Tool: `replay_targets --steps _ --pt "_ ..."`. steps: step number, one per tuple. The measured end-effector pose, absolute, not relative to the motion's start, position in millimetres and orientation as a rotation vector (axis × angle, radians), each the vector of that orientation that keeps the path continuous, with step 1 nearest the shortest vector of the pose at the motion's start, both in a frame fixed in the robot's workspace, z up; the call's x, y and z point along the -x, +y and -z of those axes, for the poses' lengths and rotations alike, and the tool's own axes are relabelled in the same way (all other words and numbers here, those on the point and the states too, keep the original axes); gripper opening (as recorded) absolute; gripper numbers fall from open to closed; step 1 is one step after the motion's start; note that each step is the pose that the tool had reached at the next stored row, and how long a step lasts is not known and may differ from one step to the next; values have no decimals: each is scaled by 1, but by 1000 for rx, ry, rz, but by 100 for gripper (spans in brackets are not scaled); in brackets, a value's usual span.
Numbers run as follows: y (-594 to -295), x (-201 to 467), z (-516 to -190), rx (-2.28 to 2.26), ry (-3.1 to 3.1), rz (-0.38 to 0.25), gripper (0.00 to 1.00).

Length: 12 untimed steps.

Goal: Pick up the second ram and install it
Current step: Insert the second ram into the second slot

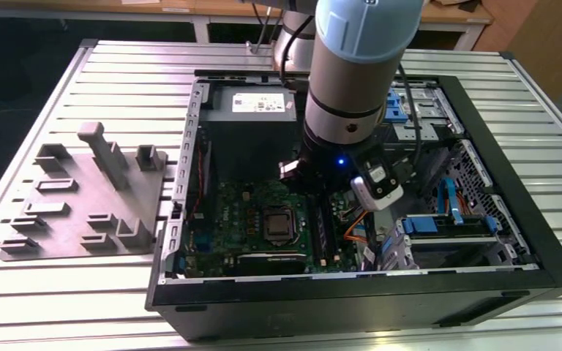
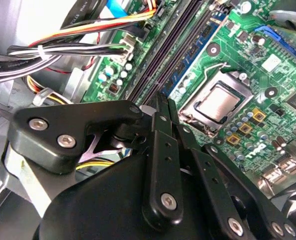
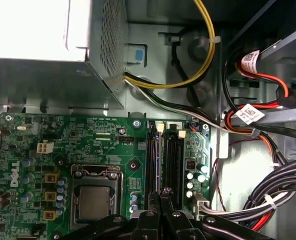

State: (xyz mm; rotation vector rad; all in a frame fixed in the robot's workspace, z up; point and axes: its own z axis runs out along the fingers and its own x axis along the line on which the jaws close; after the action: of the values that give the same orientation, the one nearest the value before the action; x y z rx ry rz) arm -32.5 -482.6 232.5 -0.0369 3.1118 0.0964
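Exterior view: the arm [image 1: 359, 88] reached down into the open black case [image 1: 544, 241], which lay on a ribbed metal table [image 1: 115, 73]. It stood over the motherboard [image 1: 222, 219] edge furthest from the grey moulded fixture [image 1: 66, 219].

Second wrist view: the gripper [image 2: 160, 102], matt black linkage with bright screws, had its jaws drawn together. Nothing was seen between them. The tip hung just above the long black slot rails [image 2: 162, 55]. A blue-green stick [image 2: 203, 40] with small black chips stood on edge in the rail nearest the processor socket [image 2: 215, 102]. I could not tell whether this was the second ram or another stick.

First wrist view: the gripper [image 3: 162, 195] sat at the near end of the slots, by the board edge next to the cable bundle [image 3: 282, 190].

Judgement: the stick is light, stiff, thin and fragile. It is best held by its flat faces at mid-length, clear of the contact edge, with even pressure.
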Motion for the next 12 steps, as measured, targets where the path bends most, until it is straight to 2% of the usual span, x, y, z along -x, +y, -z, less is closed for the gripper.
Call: replay_targets --steps 12 --pt "-485 32 -232 37 3112 -96 12"
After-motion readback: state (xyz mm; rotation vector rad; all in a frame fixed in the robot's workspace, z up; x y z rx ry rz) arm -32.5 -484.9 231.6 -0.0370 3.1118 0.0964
